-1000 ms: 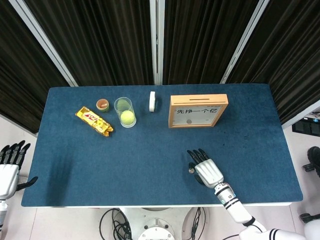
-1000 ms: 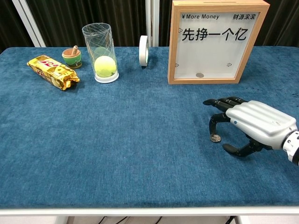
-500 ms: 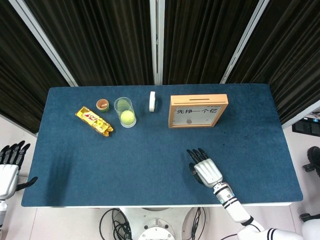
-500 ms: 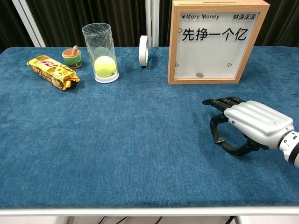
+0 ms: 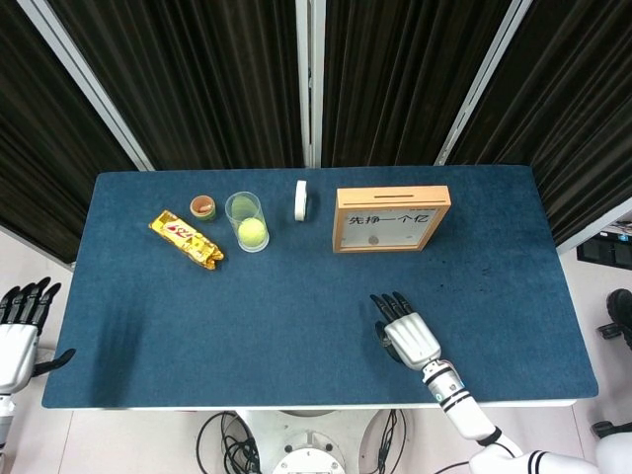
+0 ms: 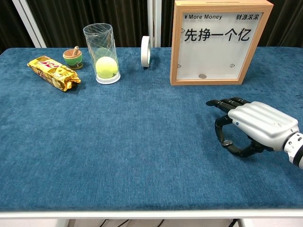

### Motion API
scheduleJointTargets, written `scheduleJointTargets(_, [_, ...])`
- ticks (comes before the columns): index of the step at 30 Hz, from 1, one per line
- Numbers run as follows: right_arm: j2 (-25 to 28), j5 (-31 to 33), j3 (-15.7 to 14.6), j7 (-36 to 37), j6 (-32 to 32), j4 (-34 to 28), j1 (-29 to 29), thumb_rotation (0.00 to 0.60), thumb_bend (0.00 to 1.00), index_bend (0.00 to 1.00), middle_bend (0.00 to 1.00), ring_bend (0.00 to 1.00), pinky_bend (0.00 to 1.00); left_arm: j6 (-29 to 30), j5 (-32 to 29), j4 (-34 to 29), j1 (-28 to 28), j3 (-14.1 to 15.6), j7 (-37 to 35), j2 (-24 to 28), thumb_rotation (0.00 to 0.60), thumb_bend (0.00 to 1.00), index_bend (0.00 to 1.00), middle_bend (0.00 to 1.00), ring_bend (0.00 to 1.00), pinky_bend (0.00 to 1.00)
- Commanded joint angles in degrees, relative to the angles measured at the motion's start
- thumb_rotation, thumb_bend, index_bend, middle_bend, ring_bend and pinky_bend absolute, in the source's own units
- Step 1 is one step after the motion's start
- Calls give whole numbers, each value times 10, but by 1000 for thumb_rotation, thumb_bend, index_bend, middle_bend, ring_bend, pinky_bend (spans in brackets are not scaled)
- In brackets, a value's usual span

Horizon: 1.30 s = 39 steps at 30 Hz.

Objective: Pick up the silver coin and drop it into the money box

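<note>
While dark curtains (image 5: 197, 79) back the blue table (image 5: 296, 296), right hand (image 6: 258, 124) fingers pinch the silver coin (image 6: 227, 142).

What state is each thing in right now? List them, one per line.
right robot hand: low over the table, fingers curled, pinching the silver coin
silver coin: pinched between fingertip and thumb, mostly hidden
left robot hand: beside the table, fingers apart, holding nothing
money box: upright, one coin already inside
clear tube: upright, open-topped
tennis ball: inside the tube
tape roll: standing on edge
snack bar: lying flat
</note>
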Motion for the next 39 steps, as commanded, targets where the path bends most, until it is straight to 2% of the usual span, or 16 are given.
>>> scheduleJointTargets(1, [1,-1,-1,1,2,-1,0,600,320,452,0,0,0,1,1,-1,0,0,1,0,600,124,50,0,0,0])
scheduleJointTargets(15, [2,-13,-5,14,15,3,-2,600,320,454,0,0,0,2,2,-2,1,1,2,0,600,124,50,0,0,0])
scheduleJointTargets(25, [-3,-14,-4,13,18,9,-2,600,324,563,0,0,0,0,1,-1,1,2,1,0,600,124,49,0,0,0])
scheduleJointTargets(39, [-4,-10,2,18,22,12,-2,600,331,652,0,0,0,-2,0,1,1,3,-1,0,600,124,49,0,0,0])
